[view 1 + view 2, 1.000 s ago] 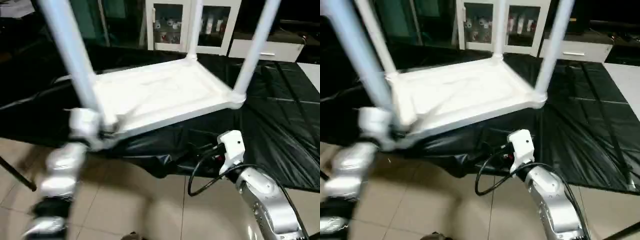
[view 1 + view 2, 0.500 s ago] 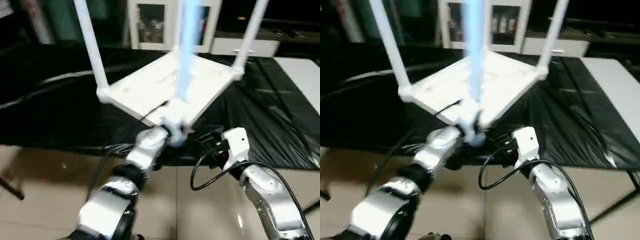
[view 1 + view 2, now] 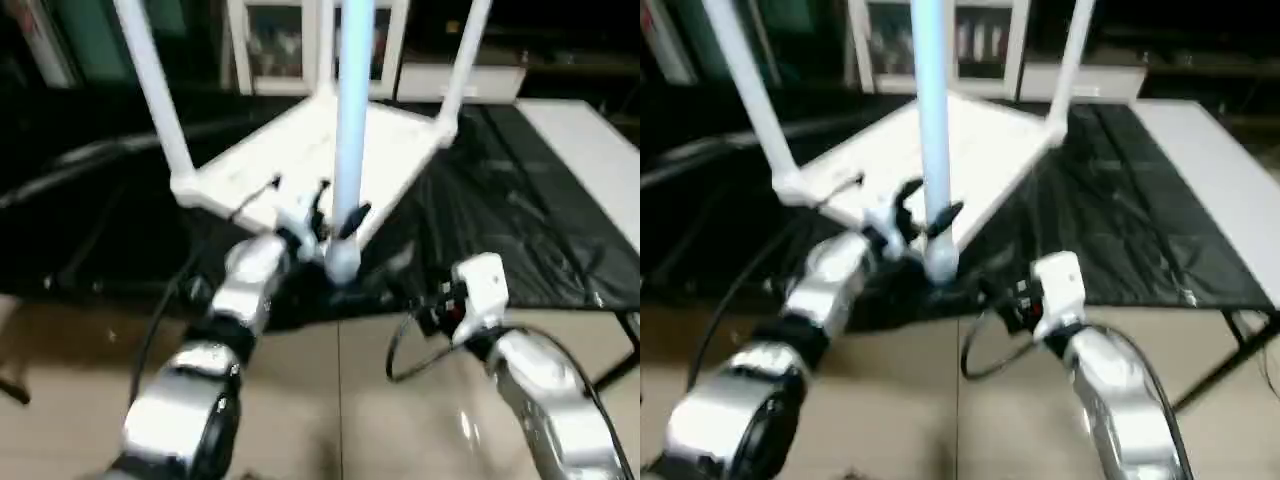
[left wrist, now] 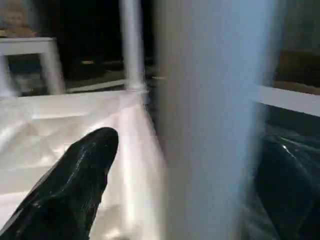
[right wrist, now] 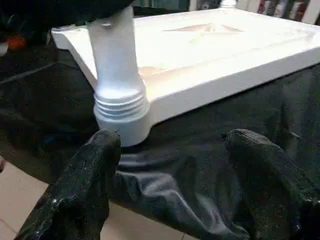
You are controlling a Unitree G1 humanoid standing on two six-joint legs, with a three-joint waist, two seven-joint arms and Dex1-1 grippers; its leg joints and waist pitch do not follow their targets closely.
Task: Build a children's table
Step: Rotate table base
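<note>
The children's table lies upside down on the black-covered work surface, its white tabletop (image 3: 300, 150) turned with one corner toward me. Legs stand up from its corner sockets: one at the left (image 3: 150, 90), one at the right (image 3: 462, 60), and the near leg (image 3: 351, 120) at the corner closest to me. My left gripper (image 3: 335, 205) is open, its black fingers (image 4: 75, 185) on either side of the near leg's lower end, with a gap showing beside the leg. My right gripper (image 5: 172, 140) is open and holds nothing. It hangs just to the right of that corner socket (image 5: 122, 117), above the work surface's front edge.
The black cover (image 3: 520, 220) hangs over the work surface's front edge, with tiled floor (image 3: 330, 400) below. White cabinets (image 3: 280, 50) stand behind. A white surface (image 3: 590, 150) lies at the right. A black cable (image 3: 400, 350) loops by my right wrist.
The tabletop has swung round, so the corner whose leg stands between my left fingers now faces me. My left arm moved from far left to the middle. The right arm has barely moved.
</note>
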